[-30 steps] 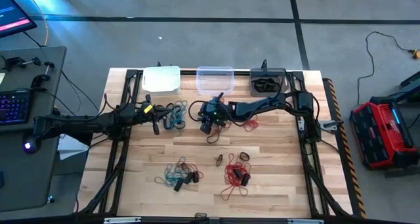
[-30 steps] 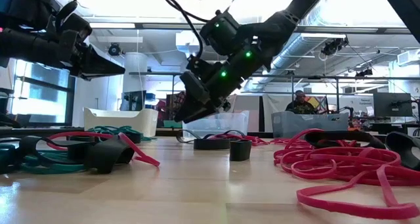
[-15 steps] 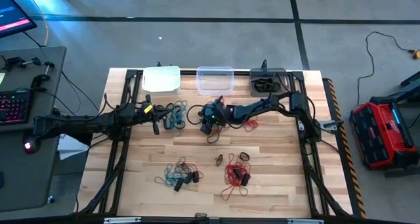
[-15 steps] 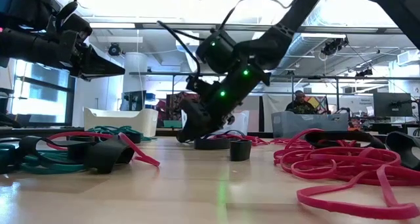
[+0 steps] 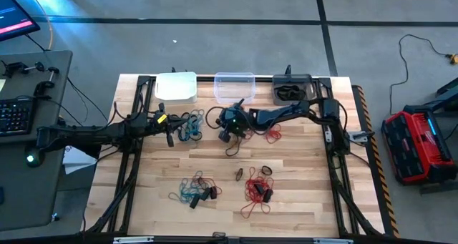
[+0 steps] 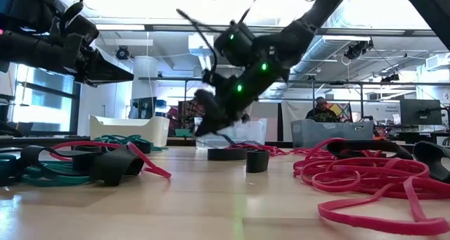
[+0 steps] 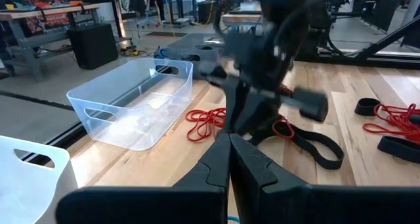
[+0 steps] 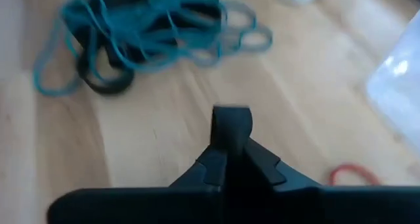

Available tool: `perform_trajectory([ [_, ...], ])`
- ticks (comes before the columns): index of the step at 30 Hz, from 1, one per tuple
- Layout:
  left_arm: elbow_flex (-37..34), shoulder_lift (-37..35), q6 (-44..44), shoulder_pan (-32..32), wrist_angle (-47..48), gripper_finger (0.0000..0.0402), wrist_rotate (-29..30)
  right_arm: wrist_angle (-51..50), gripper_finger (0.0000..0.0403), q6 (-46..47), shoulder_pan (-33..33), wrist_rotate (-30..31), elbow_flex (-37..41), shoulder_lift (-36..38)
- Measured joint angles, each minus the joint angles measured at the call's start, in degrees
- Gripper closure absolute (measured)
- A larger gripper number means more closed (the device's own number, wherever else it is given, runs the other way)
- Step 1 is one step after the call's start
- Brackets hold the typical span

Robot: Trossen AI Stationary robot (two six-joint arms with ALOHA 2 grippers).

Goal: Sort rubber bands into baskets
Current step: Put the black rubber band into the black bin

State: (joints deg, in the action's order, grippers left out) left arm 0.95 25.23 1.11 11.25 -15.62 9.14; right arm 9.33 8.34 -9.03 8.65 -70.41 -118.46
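The right gripper [image 5: 227, 129] hangs just in front of the clear basket [image 5: 235, 86], near the middle of the bench [image 5: 300, 194]. Its jaws are pinched together, and in the right wrist view a black band [image 8: 230, 125] stands up from between the tips, so I'd say it has just nipped one. In the low view a dark strap seems to trail under the gripper, just off the wood.

What matters next, as I judge it, is where that band belongs. The dark basket [image 5: 292, 89] sits at the back edge toward the right arm's own side, just beyond the clear one, and it appears to hold dark loops already. The white basket [image 5: 176, 86] is at the other end of the row. So the carry runs along the back row, away from the left arm, and the right arm is the nearer one for it.

The left gripper [image 5: 170, 133] waits beside a teal tangle [image 5: 190, 124] ahead of the white basket, jaws closed on nothing that I can see.

More bands lie about: a red loop [image 5: 273, 136] close to the right arm, a red heap [image 5: 256, 190] toward the front, and a mixed teal and black bunch [image 5: 195, 190] beside it.
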Motion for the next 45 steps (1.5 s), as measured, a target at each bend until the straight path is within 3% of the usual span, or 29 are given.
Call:
perform_trajectory([
  [11,0.0,0.0,0.03,-0.02,-0.02,0.0402,-0.01,-4.3,0.0401,-7.67,-0.01,2.54,-0.02,12.03],
  [19,0.0,0.0,0.04,-0.01,0.31,0.0401,0.01,-18.09,0.0402,-8.3,-1.38,16.86,-0.02,21.93],
  [27,0.0,0.0,-0.42,-0.01,0.88,0.0401,0.01,-27.54,0.0403,-4.02,-2.63,21.75,-0.02,26.6],
  [30,0.0,0.0,-0.4,0.0,1.01,0.0402,0.01,-31.31,0.0403,-3.62,-2.46,26.24,-0.02,27.74],
  [37,0.0,0.0,-0.41,-0.01,1.11,0.0402,0.03,-51.8,0.0403,8.25,-5.15,38.25,-0.02,30.14],
  [45,0.0,0.0,-0.43,-0.01,1.09,0.0401,0.44,-64.97,0.0403,21.29,-10.67,43.26,-0.02,31.08],
])
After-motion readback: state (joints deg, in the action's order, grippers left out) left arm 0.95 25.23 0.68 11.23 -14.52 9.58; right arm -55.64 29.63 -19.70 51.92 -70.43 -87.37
